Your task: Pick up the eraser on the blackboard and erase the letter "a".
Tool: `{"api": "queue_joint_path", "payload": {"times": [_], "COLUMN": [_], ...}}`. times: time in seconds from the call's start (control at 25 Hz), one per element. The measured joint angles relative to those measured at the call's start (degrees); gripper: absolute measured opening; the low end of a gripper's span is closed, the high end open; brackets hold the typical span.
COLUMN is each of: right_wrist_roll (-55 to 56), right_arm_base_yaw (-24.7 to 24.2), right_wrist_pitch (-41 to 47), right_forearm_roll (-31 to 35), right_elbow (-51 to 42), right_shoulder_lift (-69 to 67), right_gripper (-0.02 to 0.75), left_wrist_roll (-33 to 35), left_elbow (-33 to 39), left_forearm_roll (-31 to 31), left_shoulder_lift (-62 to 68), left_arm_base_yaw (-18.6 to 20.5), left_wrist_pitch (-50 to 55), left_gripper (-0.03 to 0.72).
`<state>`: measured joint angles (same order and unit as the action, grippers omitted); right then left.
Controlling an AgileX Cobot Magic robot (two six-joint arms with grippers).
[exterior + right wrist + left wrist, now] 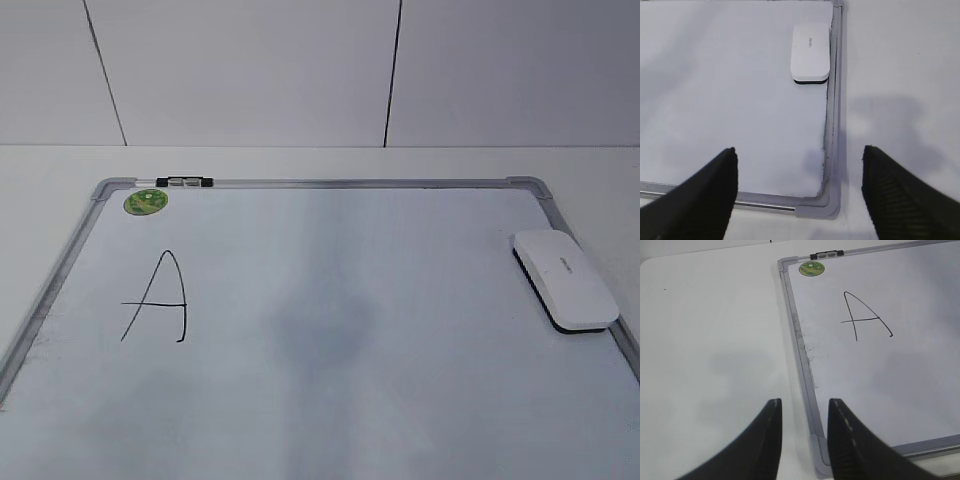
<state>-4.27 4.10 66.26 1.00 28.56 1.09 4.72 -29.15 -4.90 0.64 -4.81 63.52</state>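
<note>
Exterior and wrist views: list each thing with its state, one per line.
eraser: lying flat on the board by its right edge, not gripped.
blackboard: flat on the table, one capital "A" drawn, no lowercase "a" visible, faint grey smudge mid-board.
left pincer: open, empty.
right pincer: wide open, empty.

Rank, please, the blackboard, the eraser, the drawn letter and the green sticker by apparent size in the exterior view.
1. blackboard
2. eraser
3. letter, which looks close to the eraser in extent, so that order is unsure
4. green sticker

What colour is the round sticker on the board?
Green, the sticker sits in the board's corner; clearest in the left wrist view.
</note>
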Motion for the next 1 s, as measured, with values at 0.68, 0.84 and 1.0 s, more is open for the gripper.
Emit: {"api": "queue_joint_path", "payload": {"times": [0.68, 0.84, 1.0], "right_wrist_roll": [0.0, 0.0, 0.1], "right_arm_base_yaw": [0.0, 0.0, 0.0], "right_wrist_pitch": [-0.1, -0.1, -0.1], "right_forearm_roll": [0.0, 0.0, 0.0], "right_elbow": [0.0, 0.0, 0.0], "right_shoulder_lift": [0.0, 0.0, 0.0], "right_gripper": [0.592, 0.592, 0.592], "left_wrist_roll": [0.0, 0.0, 0.0], "left_elbow": [0.0, 0.0, 0.0], "left_forearm_roll": [0.0, 0.0, 0.0], "left_shoulder_lift": [0.0, 0.0, 0.0], "left_arm_base_yaw": [0.0, 0.0, 0.0], "left_wrist_pitch": [0.0, 0.0, 0.0], "left_gripper": [0.235, 0.235, 0.235]}}
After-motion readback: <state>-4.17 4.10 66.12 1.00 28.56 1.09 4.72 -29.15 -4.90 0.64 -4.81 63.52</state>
